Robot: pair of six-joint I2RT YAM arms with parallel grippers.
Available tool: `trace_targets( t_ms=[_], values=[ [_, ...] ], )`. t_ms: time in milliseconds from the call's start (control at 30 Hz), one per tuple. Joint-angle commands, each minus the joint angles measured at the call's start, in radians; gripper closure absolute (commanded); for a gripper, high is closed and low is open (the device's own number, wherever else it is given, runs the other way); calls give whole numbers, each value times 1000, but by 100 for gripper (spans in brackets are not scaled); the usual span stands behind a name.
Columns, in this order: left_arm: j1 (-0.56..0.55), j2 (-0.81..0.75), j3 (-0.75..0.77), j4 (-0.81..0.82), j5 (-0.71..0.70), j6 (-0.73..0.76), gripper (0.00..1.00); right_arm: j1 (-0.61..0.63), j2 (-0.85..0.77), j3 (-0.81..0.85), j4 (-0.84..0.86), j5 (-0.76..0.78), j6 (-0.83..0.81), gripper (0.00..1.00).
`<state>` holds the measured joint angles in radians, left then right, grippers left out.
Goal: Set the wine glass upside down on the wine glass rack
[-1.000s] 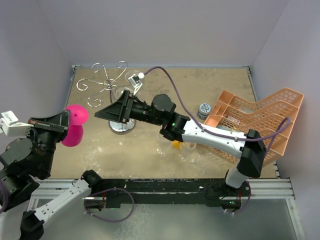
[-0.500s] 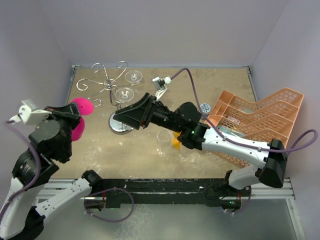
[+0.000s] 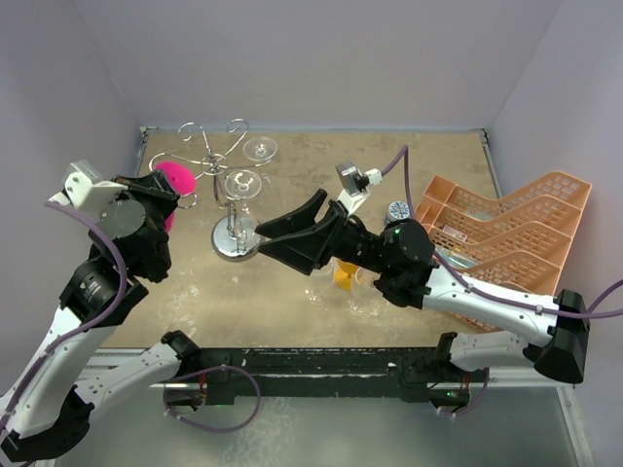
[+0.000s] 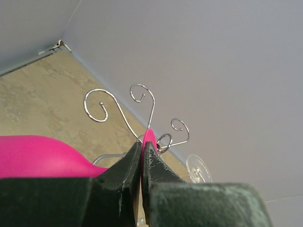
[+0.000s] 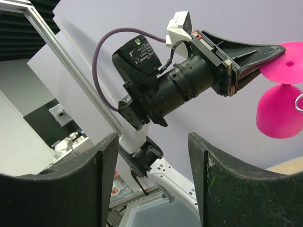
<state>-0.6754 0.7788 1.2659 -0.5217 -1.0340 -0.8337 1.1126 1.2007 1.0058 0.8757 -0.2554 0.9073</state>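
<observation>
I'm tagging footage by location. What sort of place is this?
Probably a robotics lab test cell, not a home: plain panel walls box in the table, and the left arm and right arm mount on an aluminium rail.

Overhead, wine glass (image 3: 175, 181) mostly hidden behind left arm (image 3: 125, 232); bowl cropped in wrist view.

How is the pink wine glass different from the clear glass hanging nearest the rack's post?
The pink wine glass is opaque and bright; the clear glass is see-through. The pink wine glass is pinched by its foot in the left gripper, beside the scroll arms of the wine glass rack; the clear glass hangs on that rack with no gripper touching it. Both are upside down, foot up.
</observation>
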Motion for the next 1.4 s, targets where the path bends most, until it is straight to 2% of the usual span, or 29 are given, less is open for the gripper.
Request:
trace_targets(
  t_ms=[0, 700, 867, 1067, 1367],
  values=[
    [-3, 23, 9, 99, -23, 46, 100, 2, -36, -7, 35, 16, -35, 38],
    [9, 118, -83, 300, -88, 228, 100, 3, -48, -38, 14, 16, -11, 38],
    [56, 134, -92, 307, -8, 184, 100, 2, -39, -36, 14, 12, -7, 38],
    [227, 134, -123, 313, 196, 81, 100, 2, -32, -33, 13, 2, 0, 38],
    [252, 144, -153, 353, 315, 1, 100, 3, -38, -33, 2, 10, -3, 39]
  ],
)
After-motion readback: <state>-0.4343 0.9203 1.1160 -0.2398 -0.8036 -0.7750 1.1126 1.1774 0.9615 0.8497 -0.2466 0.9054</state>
